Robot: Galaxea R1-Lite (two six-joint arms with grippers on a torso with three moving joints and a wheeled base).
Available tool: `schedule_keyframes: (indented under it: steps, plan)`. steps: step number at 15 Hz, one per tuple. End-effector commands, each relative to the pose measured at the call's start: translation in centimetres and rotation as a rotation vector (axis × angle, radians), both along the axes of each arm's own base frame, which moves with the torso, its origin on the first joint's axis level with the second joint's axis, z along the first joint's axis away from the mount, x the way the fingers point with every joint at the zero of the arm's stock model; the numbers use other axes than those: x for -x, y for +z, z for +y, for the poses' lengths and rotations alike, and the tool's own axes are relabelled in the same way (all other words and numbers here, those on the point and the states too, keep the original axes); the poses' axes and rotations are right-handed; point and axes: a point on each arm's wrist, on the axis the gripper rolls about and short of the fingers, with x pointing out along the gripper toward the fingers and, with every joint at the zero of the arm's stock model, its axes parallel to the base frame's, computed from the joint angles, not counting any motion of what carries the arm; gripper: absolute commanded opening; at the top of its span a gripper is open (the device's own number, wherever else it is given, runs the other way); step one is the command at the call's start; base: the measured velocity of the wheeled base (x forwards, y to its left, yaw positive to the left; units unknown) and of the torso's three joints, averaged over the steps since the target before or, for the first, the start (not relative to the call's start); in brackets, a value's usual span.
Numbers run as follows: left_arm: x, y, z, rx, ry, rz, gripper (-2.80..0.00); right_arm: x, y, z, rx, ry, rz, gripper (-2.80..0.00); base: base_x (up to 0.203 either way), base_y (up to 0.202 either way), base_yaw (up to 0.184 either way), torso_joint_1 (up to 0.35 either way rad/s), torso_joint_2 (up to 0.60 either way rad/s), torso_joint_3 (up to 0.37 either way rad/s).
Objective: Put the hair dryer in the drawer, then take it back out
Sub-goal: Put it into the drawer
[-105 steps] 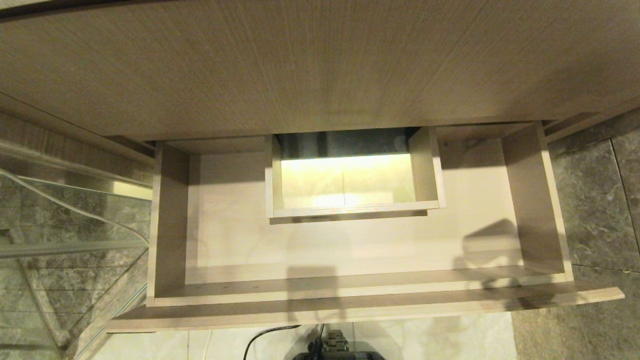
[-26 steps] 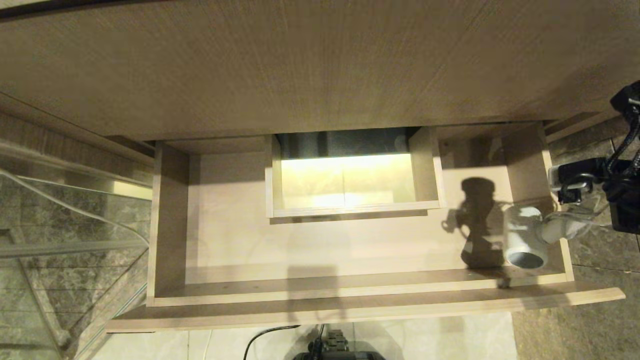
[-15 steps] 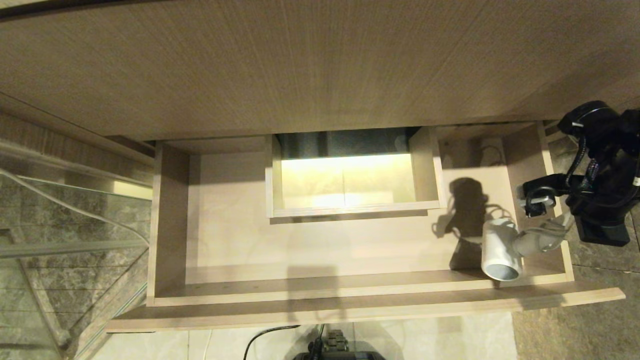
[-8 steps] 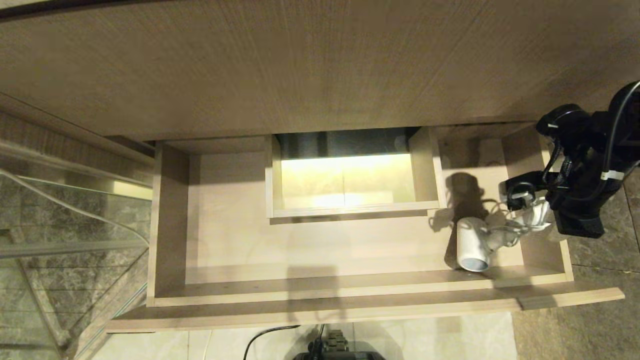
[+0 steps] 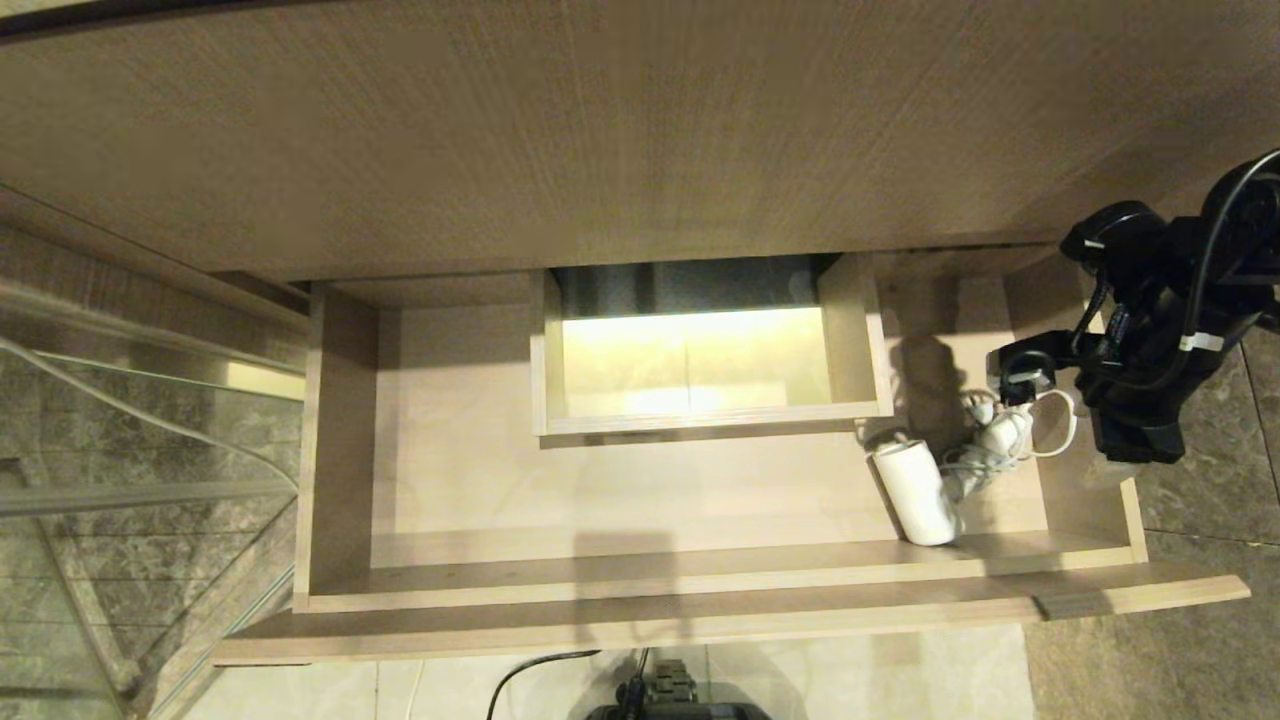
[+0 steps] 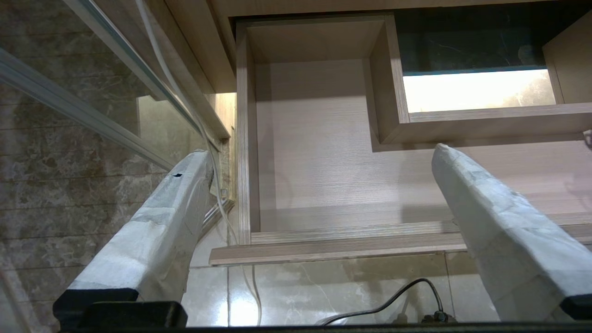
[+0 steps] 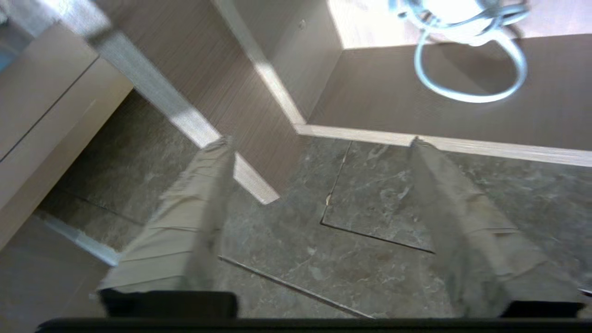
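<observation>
Room: I see grey marbled floor tiles (image 7: 370, 231) under my right fingers, a glass panel (image 5: 130, 500) off to the far side, and a wide wood-grain panel (image 5: 600, 130) over the back of the drawer.
Surface: the drawer (image 5: 340, 440) stands pulled out, pale beige inside, with a boxed cut-out (image 5: 700, 350) at mid-back lit from below.
Right arm: my right gripper (image 7: 319, 143) hangs over the drawer's side wall and the floor tiles, fingers (image 7: 185, 222) spread wide with nothing between them.
Left arm: my left gripper (image 6: 319, 152) is parked, its taped fingers (image 6: 162, 217) held wide apart, the drawer's other end showing beyond them.
Drawer contents: the white hair dryer (image 5: 915, 490) lies on the drawer floor at the end nearest my right fingers, barrel close to the front wall, clear of both fingertips.
Cord: its white cord (image 7: 467, 69) lies looped just past my right fingertips, inside the drawer.
</observation>
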Motion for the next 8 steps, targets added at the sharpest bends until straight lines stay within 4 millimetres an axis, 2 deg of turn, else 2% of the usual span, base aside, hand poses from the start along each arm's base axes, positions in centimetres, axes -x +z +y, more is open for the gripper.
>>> schedule_keyframes:
  steps: [1,5,8]
  plan:
    - [-0.4,-1.1,0.0,0.000,0.000,0.038,0.00,1.3,1.8,0.0,-0.024,0.016,-0.055,0.00,0.000,0.000,0.000,0.000,0.00,0.000]
    - [-0.4,-1.1,0.0,0.000,0.000,0.037,0.00,5.2,4.9,-0.2,-0.032,0.014,-0.120,0.00,0.000,0.000,0.000,0.000,0.00,0.000]
    - [-0.4,-1.1,0.0,0.000,0.000,0.038,0.00,9.3,5.3,-0.9,-0.016,-0.047,-0.040,0.00,0.000,0.000,0.000,0.000,0.00,0.000]
